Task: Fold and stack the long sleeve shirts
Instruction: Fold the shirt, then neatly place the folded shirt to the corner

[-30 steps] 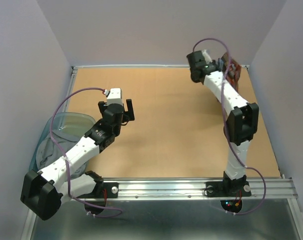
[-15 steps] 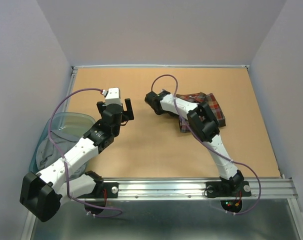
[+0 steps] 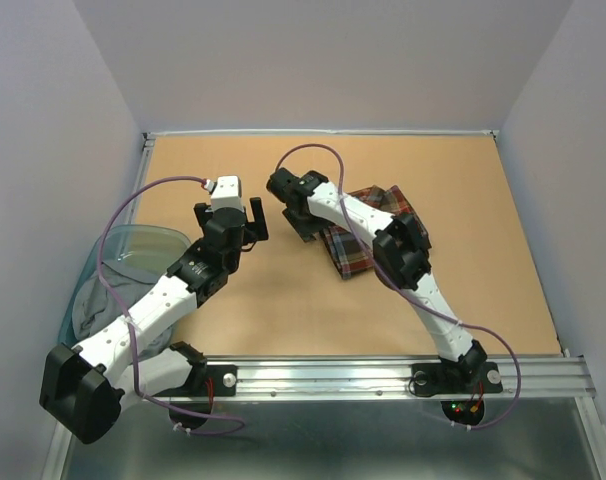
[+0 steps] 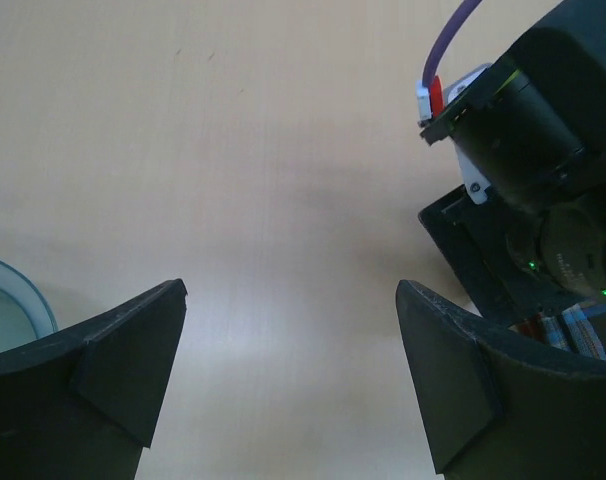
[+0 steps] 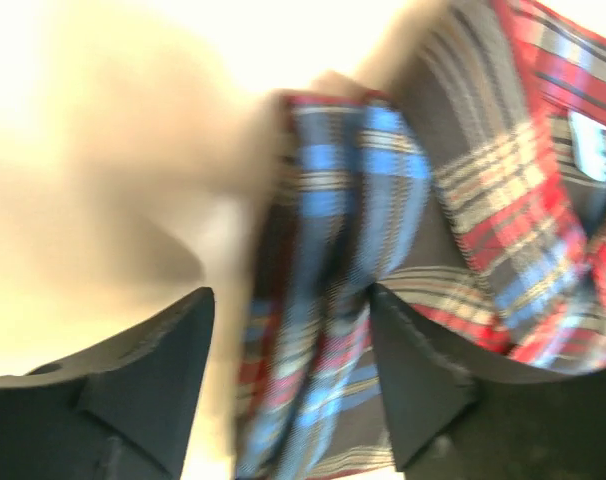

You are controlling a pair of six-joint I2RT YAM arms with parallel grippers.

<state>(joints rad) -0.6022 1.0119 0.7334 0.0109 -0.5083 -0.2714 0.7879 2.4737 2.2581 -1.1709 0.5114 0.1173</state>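
A folded long sleeve shirt (image 3: 375,232) in red, dark brown and blue plaid lies on the table right of centre. My right gripper (image 3: 308,228) sits at the shirt's left edge. In the right wrist view this gripper (image 5: 291,292) is open, its jaws apart. A blurred fold of the plaid cloth (image 5: 328,250) lies between them, next to the right finger and clear of the left one. My left gripper (image 3: 229,215) hovers left of centre. It is open over bare table (image 4: 291,285), holding nothing.
A translucent blue-green bin (image 3: 133,255) hangs off the table's left edge, with grey cloth (image 3: 93,312) inside it. The right arm's black wrist (image 4: 543,190) is close on the left gripper's right. White walls surround the table. A metal rail (image 3: 363,375) runs along the near edge.
The right arm swung from the far right corner to the table's middle, bringing the plaid shirt with it, and its jaws have parted. The left arm has stayed put.
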